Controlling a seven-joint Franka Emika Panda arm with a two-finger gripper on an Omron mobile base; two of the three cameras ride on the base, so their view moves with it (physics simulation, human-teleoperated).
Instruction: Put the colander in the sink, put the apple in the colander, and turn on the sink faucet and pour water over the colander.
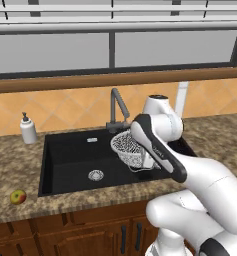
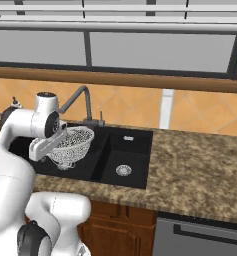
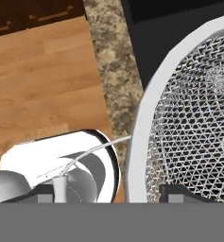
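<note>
The colander (image 1: pixel 126 144), a speckled mesh bowl with a pale rim, hangs tilted above the black sink (image 1: pixel 65 150), near the divider and just in front of the faucet (image 1: pixel 118 106). My gripper (image 1: pixel 146 163) is shut on its rim; in the hand view the rim (image 3: pixel 144 123) runs between the two fingertips (image 3: pixel 178 193). From the right the colander (image 2: pixel 72 142) sits over the large basin with the gripper (image 2: pixel 54 151) at its near edge, and the faucet (image 2: pixel 82 101) stands behind. The apple (image 1: pixel 18 196) rests on the counter left of the sink.
A white soap dispenser (image 1: pixel 27 129) stands on the counter at the sink's back left corner. The large basin's drain (image 1: pixel 95 175) and the smaller basin's drain (image 2: pixel 123 170) are uncovered. Granite counter (image 2: pixel 200 165) stretches to the right; a window runs along the wall behind.
</note>
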